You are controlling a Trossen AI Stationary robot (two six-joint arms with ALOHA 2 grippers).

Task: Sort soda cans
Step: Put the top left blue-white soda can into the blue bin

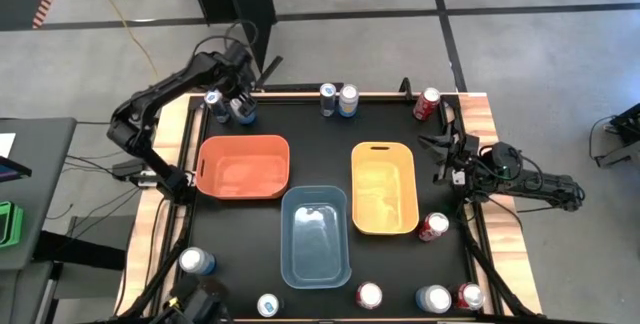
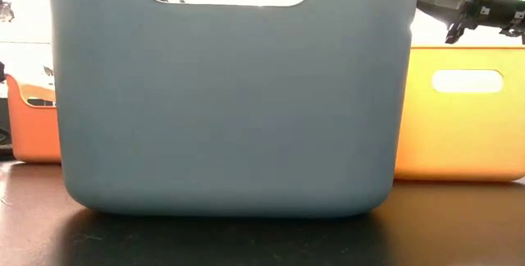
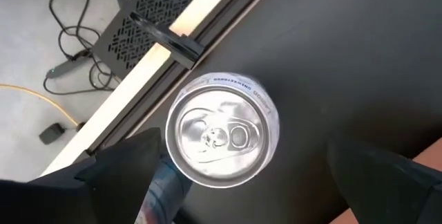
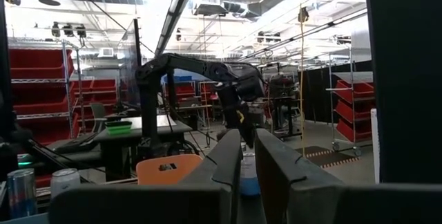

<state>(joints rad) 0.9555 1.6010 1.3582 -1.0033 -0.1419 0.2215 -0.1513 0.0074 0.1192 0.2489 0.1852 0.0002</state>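
Soda cans stand upright on the black table (image 1: 330,144). Two are in the far left corner, one silver-white (image 1: 241,112) and one blue-and-silver (image 1: 213,99). My left gripper (image 1: 228,102) hangs over them, pointing down and open. In the left wrist view the silver-white can's top (image 3: 219,135) lies between the fingers of my left gripper (image 3: 248,175), which stand on either side of it. The second can (image 3: 162,189) shows beside one finger. My right gripper (image 1: 440,152) waits slightly open at the table's right edge.
An orange bin (image 1: 243,168), a blue bin (image 1: 315,236) and a yellow bin (image 1: 384,188) sit mid-table. More cans stand at the far edge (image 1: 338,99), far right (image 1: 428,104), right of the yellow bin (image 1: 433,226) and along the near edge (image 1: 369,295).
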